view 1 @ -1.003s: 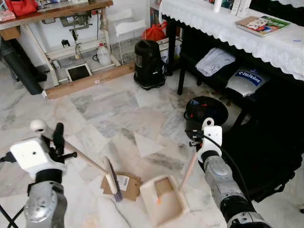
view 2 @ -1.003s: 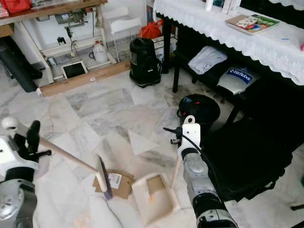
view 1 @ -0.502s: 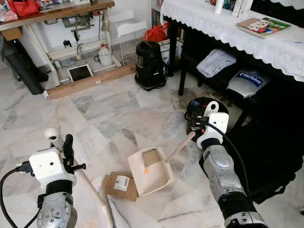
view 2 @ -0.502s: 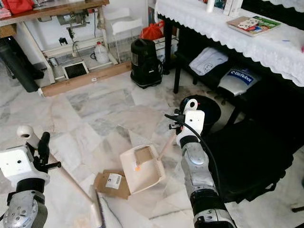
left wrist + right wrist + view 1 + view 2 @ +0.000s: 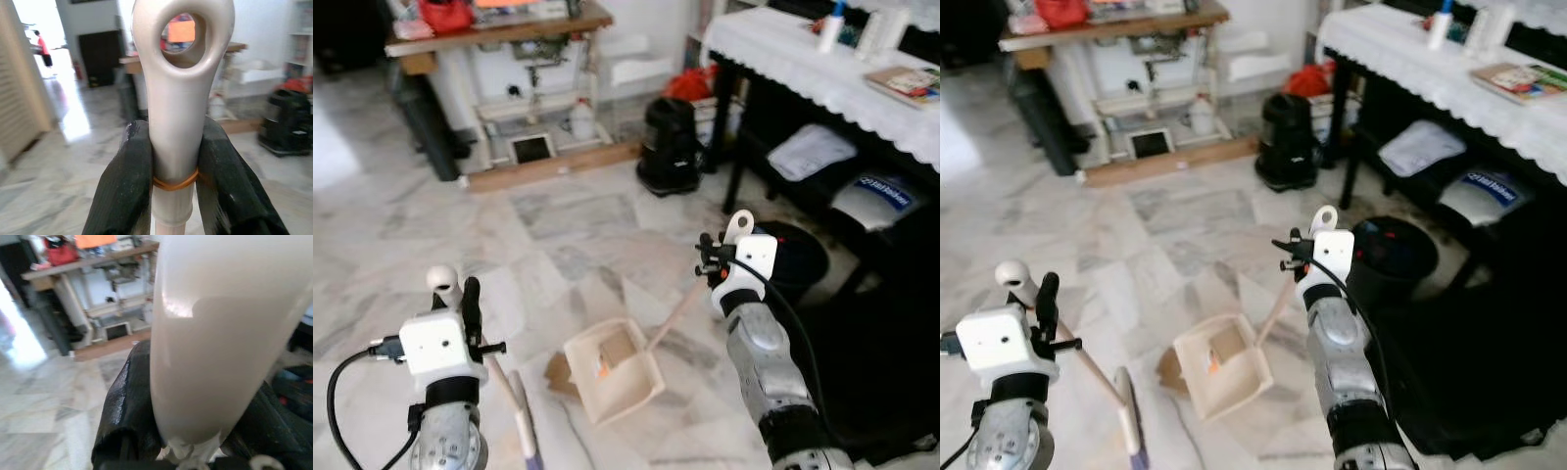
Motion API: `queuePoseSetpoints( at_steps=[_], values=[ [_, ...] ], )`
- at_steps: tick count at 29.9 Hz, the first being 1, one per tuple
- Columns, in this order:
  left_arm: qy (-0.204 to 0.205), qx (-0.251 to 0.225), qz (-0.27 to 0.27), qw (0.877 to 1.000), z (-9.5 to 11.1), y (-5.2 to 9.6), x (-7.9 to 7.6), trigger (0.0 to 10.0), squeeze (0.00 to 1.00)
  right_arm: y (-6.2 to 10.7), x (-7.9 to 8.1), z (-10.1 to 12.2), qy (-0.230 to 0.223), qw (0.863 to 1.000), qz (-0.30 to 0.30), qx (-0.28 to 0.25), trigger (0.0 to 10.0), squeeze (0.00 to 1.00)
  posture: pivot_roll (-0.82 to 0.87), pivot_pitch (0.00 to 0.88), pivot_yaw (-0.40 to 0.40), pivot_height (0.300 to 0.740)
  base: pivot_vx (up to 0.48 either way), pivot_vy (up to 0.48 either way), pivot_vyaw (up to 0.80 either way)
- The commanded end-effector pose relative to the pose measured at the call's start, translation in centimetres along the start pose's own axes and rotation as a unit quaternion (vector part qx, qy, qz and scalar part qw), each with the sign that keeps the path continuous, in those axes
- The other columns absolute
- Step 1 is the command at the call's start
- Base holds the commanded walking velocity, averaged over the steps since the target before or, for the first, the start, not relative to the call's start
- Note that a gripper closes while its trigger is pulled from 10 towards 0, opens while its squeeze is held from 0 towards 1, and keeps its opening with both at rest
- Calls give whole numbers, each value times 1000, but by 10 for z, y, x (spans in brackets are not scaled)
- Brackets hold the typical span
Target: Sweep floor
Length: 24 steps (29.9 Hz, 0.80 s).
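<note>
My left gripper (image 5: 462, 305) is shut on a cream broom handle (image 5: 178, 103) just under its ring-shaped top, above an orange rubber band (image 5: 174, 183). The handle slopes down to the broom head (image 5: 522, 434) by my left side. My right gripper (image 5: 718, 262) is shut on the long handle (image 5: 210, 328) of a cream dustpan (image 5: 626, 384). The pan hangs low over the marble floor between my arms. A brown cardboard scrap (image 5: 613, 348) and a small orange bit (image 5: 599, 369) lie inside it. Another piece of cardboard (image 5: 552, 368) sticks out from under its left edge.
A black bin (image 5: 798, 260) stands just right of my right arm. A black canister (image 5: 672, 145) sits beside a table with a white lace cloth (image 5: 803, 70). A wooden workbench (image 5: 499, 27) and a wooden plank (image 5: 553, 166) are at the back.
The whole view has swung, so the room sits further right. The dustpan, tilted up half a second ago, now hangs flatter and covers most of the cardboard. The broom head stays drawn back by my left side.
</note>
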<state>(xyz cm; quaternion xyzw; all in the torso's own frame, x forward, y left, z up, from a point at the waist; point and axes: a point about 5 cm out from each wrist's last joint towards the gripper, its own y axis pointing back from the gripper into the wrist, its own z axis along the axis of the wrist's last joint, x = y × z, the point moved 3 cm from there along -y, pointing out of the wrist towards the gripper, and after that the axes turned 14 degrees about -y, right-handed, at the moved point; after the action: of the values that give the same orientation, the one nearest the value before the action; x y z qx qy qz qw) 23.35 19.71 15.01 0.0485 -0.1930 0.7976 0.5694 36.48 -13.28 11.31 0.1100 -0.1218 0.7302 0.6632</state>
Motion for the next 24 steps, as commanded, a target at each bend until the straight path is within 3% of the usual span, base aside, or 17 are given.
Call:
queuePoseSetpoints(
  at_steps=[1, 10, 24],
  values=[
    [-12, -18, 10, 1000, 5, -3, 4, 10000, 0, -3, 9, 16, -1, 999, 15, -28, 10000, 0, -154, 0, 54, 740, 0, 0, 712],
    [-30, -19, 16, 999, 5, 0, 10, 10000, 0, 9, 2, 22, 10, 999, 8, -32, 10000, 0, -159, 16, 65, 740, 0, 0, 489],
    [-44, -17, 16, 999, 4, -1, 13, 10000, 0, 9, 8, 19, -8, 1000, 2, -16, 10000, 0, -139, 32, 73, 740, 0, 0, 505]
  ],
)
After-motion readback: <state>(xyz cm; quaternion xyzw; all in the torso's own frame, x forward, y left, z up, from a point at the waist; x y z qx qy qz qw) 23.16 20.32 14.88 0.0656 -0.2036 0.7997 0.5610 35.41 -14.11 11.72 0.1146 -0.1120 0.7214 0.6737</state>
